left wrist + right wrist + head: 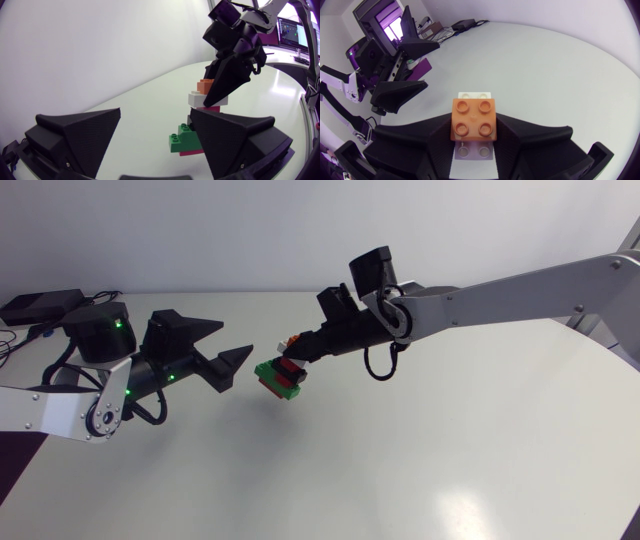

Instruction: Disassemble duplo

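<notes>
While my right gripper [300,348] clamped the orange end of the duplo stack [282,370] over mid-table, its long axis ran down to the green brick [181,140] | free green end just beside my left gripper [236,337], not touching | left fingers spread wide, empty, arm low, levelled at stack

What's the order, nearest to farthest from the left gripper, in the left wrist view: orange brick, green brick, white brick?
1. green brick, stack's near end, just ahead of the left gripper.
2. white brick, farther up the stack.
3. orange brick, far end, atop the white one, in the right gripper.
</notes>
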Controlling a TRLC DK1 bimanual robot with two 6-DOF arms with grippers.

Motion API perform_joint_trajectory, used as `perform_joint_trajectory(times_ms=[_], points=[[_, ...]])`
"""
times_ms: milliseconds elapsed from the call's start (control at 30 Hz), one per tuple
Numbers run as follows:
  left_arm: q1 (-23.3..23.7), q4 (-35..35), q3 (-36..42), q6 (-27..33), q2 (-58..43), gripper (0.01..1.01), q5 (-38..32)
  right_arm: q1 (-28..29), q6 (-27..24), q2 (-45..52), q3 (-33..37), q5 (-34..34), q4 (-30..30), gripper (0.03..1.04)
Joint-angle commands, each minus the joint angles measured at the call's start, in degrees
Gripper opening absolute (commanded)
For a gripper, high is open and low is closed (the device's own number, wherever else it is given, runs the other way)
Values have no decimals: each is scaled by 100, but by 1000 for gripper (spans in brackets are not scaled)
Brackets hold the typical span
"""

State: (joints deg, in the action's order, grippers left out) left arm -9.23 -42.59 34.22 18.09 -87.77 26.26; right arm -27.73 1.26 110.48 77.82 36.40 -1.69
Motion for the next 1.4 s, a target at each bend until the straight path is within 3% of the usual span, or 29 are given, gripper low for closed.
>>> perform_joint_trajectory(times_ms=[0, 300, 867, 1033, 1367], points=[[36, 14, 173, -148, -100, 984, 134, 136, -3, -202, -180, 244, 161, 252], [115, 198, 217, -235, -39, 984, 617, 505, -47, -237, -294, 974, 565, 252], [-70, 998, 287, 125, 84, 982, 1426, 698, -1242, -624, -663, 2134, 539, 252], [-61, 1095, 305, 125, 146, 982, 1496, 769, -1444, -703, -742, 2565, 539, 252], [-43, 1552, 402, 90, 225, 982, 2217, 821, -1593, -712, -786, 2802, 521, 252]])
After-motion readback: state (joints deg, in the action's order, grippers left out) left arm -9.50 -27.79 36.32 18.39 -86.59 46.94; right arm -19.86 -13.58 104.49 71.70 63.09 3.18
